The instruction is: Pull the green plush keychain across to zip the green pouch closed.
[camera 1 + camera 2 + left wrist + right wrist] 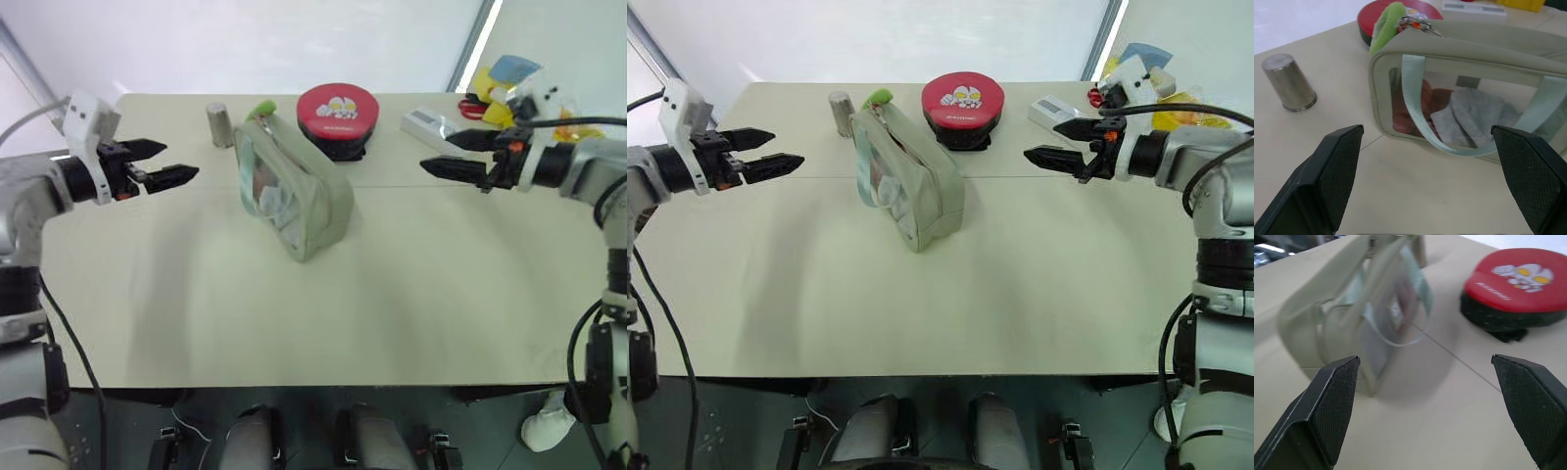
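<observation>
Left claw (165, 164): jaws wide apart, empty, raised over surface (294, 313), aimed inward at pouch.
Right claw (1056, 143): jaws wide apart, empty, aimed inward from opposite side, well apart from pouch.
Green pouch (292, 192): stands between claws, mid-surface, clear window toward left claw, strap loop (1415, 112) hanging over window.
Green plush keychain (1387, 24): at pouch's far top end, near red tin (338, 111) and metal cup (219, 124).
Judgement: approach step. Pinch keychain only, not strap. Steady pouch body with other claw. Pull straight along zip line; upward pull risks tipping pouch.
</observation>
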`<action>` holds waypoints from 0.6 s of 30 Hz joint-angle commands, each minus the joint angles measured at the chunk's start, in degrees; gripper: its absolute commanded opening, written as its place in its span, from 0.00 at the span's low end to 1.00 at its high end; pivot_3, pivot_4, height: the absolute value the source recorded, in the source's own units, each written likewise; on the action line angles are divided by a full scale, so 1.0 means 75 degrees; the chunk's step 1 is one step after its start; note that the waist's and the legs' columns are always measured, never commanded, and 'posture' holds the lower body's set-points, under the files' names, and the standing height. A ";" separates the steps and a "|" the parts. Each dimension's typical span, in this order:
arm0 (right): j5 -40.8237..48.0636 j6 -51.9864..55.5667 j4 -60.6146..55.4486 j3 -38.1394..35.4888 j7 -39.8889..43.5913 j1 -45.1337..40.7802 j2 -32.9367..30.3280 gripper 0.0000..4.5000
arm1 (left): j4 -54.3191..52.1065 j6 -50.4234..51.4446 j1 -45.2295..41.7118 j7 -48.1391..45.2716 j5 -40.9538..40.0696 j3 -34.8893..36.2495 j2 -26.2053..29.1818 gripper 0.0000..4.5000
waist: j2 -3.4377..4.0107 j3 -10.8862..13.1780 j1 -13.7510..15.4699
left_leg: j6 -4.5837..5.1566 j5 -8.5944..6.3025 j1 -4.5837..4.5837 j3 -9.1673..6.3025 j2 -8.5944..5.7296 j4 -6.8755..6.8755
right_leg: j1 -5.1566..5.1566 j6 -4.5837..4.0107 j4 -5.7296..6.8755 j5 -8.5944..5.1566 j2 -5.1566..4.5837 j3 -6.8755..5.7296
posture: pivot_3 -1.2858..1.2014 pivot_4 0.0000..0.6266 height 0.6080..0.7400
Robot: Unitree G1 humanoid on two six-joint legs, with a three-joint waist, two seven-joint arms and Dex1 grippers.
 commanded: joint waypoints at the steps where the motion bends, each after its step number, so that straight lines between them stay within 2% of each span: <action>1: -0.0069 -0.0135 -0.0208 -0.0019 -0.0040 -0.0373 -0.0054 1.00 | 0.0217 -0.0433 -0.0344 -0.0417 0.0274 -0.0184 0.0304 0.99 | 0.0000 0.0001 0.0000 | 0.0000 0.0000 -0.0002 0.0004 -0.0001 0.0001 | -0.0001 0.0000 -0.0005 0.0000 -0.0002 0.0000 | 0.52 0.24 1.00; 8: -0.0124 -0.0174 -0.0252 -0.0003 -0.0216 -0.0434 0.0085 1.00 | 0.0696 -0.1139 -0.0718 -0.0285 0.0731 -0.0328 0.0159 0.99 | -0.0006 0.0004 0.0008 | 0.0001 0.0000 -0.0003 0.0011 -0.0001 0.0001 | -0.0005 0.0001 -0.0006 0.0001 -0.0007 0.0001 | 0.52 0.24 1.00; 13: -0.0050 -0.0023 -0.0290 0.0092 -0.0329 -0.0776 0.0295 1.00 | 0.0593 -0.1142 -0.0695 -0.0285 0.0768 -0.0236 0.0192 0.99 | -0.0006 0.0004 -0.0023 | 0.0001 0.0000 -0.0005 0.0015 -0.0001 0.0001 | -0.0012 0.0001 -0.0003 0.0001 -0.0008 0.0002 | 0.52 0.24 1.00; 16: 0.0012 0.0310 -0.0365 0.0220 -0.0613 -0.1164 0.0675 1.00 | 0.0375 -0.0804 -0.0745 -0.0289 0.0587 -0.0107 0.0213 0.99 | -0.0007 0.0005 -0.0045 | 0.0000 0.0001 -0.0006 0.0024 0.0002 0.0002 | -0.0029 0.0001 0.0022 0.0001 -0.0008 0.0007 | 0.52 0.24 1.00; 18: 0.0090 0.0734 -0.0551 0.0363 -0.1216 -0.1524 0.1465 1.00 | -0.0082 -0.0428 -0.0701 -0.0383 0.0301 0.0007 0.0277 0.99 | -0.0008 0.0005 -0.0056 | -0.0001 0.0002 -0.0006 0.0024 0.0004 0.0003 | -0.0039 0.0001 0.0042 0.0000 -0.0008 0.0008 | 0.52 0.24 1.00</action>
